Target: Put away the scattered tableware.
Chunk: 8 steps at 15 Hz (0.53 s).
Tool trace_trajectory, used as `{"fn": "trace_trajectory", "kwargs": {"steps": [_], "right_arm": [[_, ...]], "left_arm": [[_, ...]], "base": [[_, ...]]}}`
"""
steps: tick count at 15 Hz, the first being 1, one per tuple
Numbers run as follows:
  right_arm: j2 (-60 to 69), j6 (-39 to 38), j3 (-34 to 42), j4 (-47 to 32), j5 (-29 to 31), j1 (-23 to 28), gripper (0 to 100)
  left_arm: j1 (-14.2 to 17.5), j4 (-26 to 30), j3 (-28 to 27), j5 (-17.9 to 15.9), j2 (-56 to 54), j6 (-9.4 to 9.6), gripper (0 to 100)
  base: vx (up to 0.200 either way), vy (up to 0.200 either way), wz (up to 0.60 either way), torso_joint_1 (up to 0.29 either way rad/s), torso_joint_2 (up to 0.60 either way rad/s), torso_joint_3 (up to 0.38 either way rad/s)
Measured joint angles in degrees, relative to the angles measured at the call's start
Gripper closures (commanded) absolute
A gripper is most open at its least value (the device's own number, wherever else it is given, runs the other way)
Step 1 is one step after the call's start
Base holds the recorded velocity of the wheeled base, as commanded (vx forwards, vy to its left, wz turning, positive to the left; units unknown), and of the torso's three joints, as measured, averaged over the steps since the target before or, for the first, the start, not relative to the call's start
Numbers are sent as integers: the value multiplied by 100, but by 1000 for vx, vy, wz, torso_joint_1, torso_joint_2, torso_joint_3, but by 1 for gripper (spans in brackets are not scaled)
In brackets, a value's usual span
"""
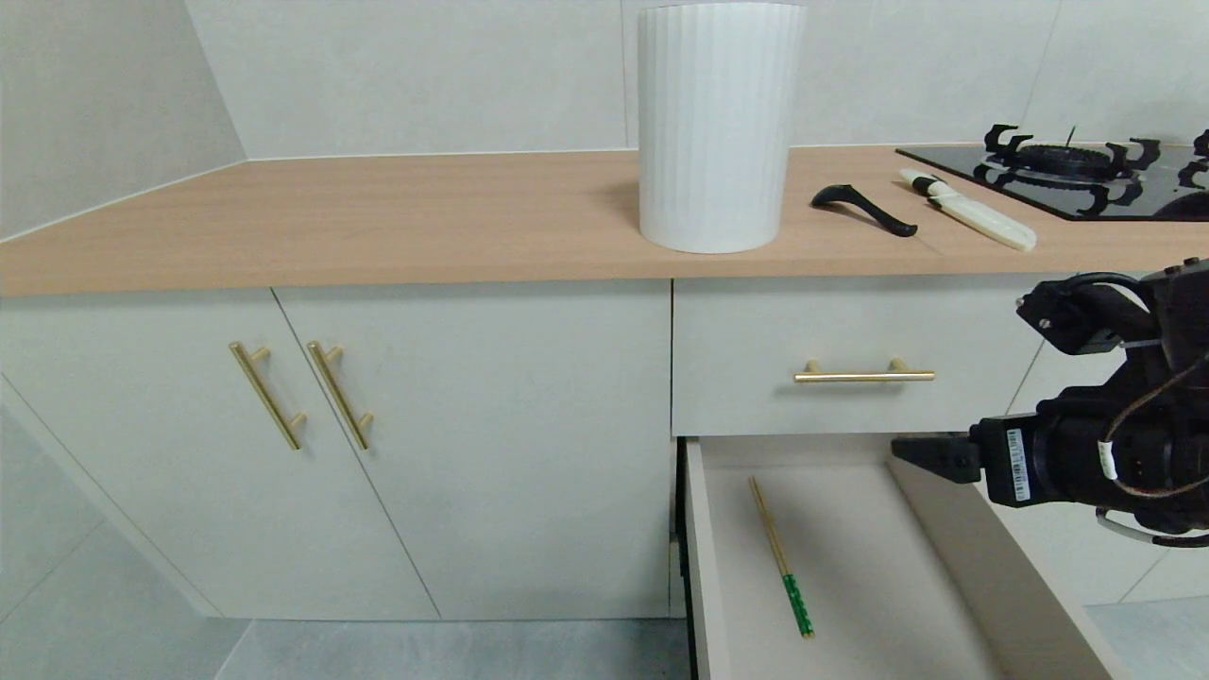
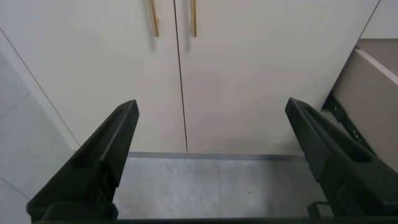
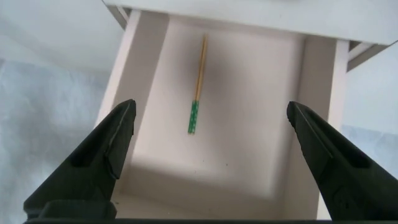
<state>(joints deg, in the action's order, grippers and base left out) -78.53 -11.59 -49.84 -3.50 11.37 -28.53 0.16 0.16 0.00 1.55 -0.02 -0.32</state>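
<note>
The left pincer [image 2: 210, 107] hung low before the double cabinet doors [image 2: 180, 68], over the grey floor [image 2: 205, 186]. Its fingers were spread wide, with nothing between them.

On the wooden tabletop [image 1: 378, 217] stood a tall ribbed white container [image 1: 715, 123], upright, near the front edge. Below and a little right of it, the lower drawer [image 1: 982, 567] was pulled out. On its pale bottom lay a wooden chopstick [image 1: 780, 557] with a green end. It lay lengthwise towards the drawer's left side, with the green end nearest the drawer's open front. Whether it was one stick or a pair, I could not tell. The upper drawer [image 1: 850, 349] above it was closed.

Right of the container, a curved black utensil [image 1: 861, 208] lay flat on the tabletop. Just beside it lay a white knife [image 1: 968, 210]; the two were apart. Farther right sat the black hob [image 1: 1058, 175].

The right pincer [image 3: 210, 107] hung above the open drawer near its right wall. Its fingers were also spread wide and held nothing, and the chopstick lay well below them.
</note>
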Motion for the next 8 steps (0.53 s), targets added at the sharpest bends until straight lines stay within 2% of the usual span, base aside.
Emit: {"fn": "trace_trajectory", "kwargs": {"steps": [4, 8], "right_arm": [[163, 243, 39, 13, -2, 89, 0], [183, 254, 63, 9, -7, 122, 0]], "left_arm": [[0, 2, 0, 0, 0, -1, 0], [-2, 5, -2, 0, 0, -1, 0]], "base": [[0, 0, 0, 5, -21, -9], [0, 0, 0, 85, -262, -264]]}}
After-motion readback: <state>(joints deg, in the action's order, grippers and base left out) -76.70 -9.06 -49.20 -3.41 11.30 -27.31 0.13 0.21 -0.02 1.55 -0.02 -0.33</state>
